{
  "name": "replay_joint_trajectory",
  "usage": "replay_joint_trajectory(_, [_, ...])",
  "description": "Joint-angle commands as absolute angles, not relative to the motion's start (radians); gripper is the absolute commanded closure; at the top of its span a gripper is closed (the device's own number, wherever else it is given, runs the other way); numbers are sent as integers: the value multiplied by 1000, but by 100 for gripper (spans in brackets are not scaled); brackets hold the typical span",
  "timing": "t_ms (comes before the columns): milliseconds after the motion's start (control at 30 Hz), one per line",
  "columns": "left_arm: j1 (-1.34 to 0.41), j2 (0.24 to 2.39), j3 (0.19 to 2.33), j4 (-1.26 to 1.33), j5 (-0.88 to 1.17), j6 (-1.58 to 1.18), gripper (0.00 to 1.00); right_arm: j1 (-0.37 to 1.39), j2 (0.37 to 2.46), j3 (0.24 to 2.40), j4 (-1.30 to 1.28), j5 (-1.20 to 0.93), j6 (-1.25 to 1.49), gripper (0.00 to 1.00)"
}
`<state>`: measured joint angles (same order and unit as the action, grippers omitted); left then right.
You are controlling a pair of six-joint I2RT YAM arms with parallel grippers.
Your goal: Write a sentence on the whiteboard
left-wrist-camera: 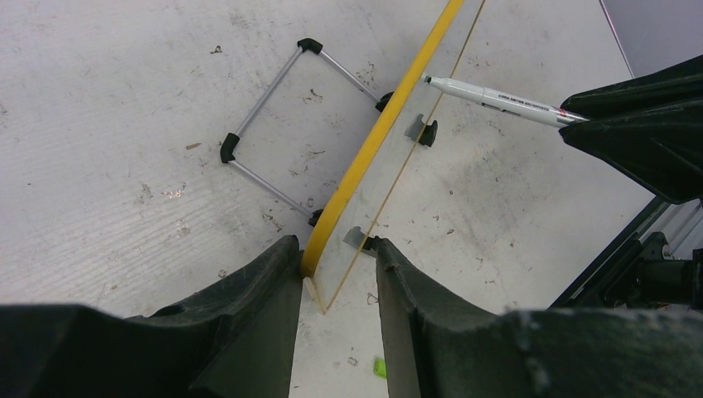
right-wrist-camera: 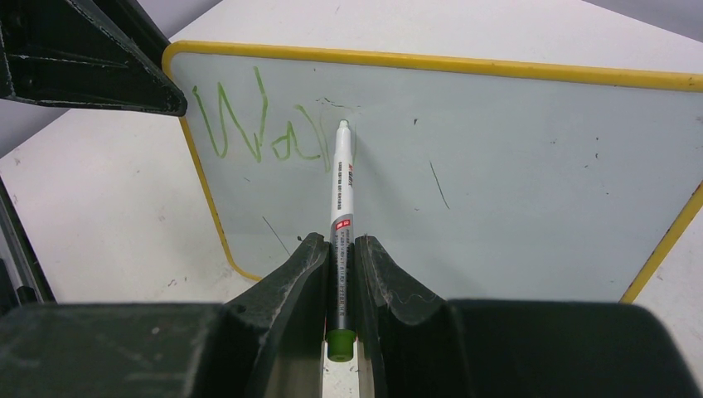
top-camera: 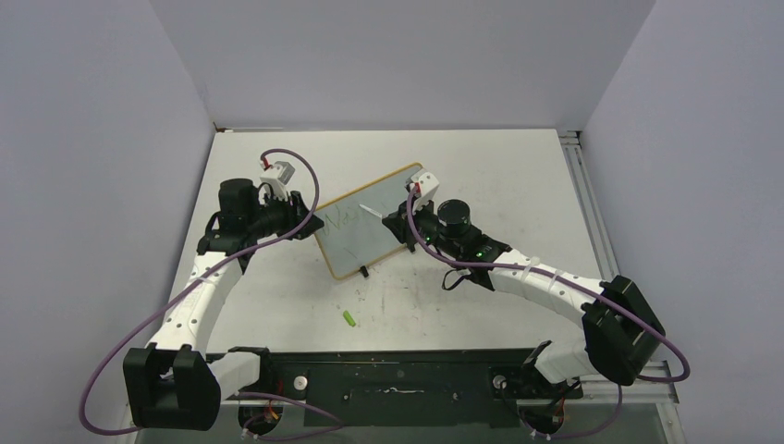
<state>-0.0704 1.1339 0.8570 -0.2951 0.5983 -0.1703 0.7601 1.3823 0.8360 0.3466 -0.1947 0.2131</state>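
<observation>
The whiteboard (top-camera: 374, 231) stands tilted mid-table on black feet, with a yellow frame (right-wrist-camera: 431, 62). The sentence (right-wrist-camera: 257, 124) is a few green letters at the board's upper left, also faint from above (top-camera: 340, 220). My right gripper (right-wrist-camera: 341, 240) is shut on a white marker (right-wrist-camera: 341, 191), whose tip touches the board just right of the letters. My left gripper (left-wrist-camera: 338, 249) is open around the board's left corner. Its left finger (left-wrist-camera: 282, 274) touches the frame (left-wrist-camera: 373, 141); the other finger stands apart in front.
A small green cap (top-camera: 349, 318) lies on the table in front of the board, also in the left wrist view (left-wrist-camera: 380, 367). The board's wire back stand (left-wrist-camera: 273, 124) rests behind it. A metal rail (top-camera: 581, 185) runs along the table's right edge.
</observation>
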Motion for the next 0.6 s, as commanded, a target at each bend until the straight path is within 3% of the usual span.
replay_joint_trajectory(0, [-71, 1127, 879, -255, 625, -161, 65, 759, 1387, 847, 365, -154, 206, 95])
replay_joint_trajectory(567, [-70, 1122, 879, -254, 631, -161, 65, 771, 1377, 783, 333, -129, 212, 95])
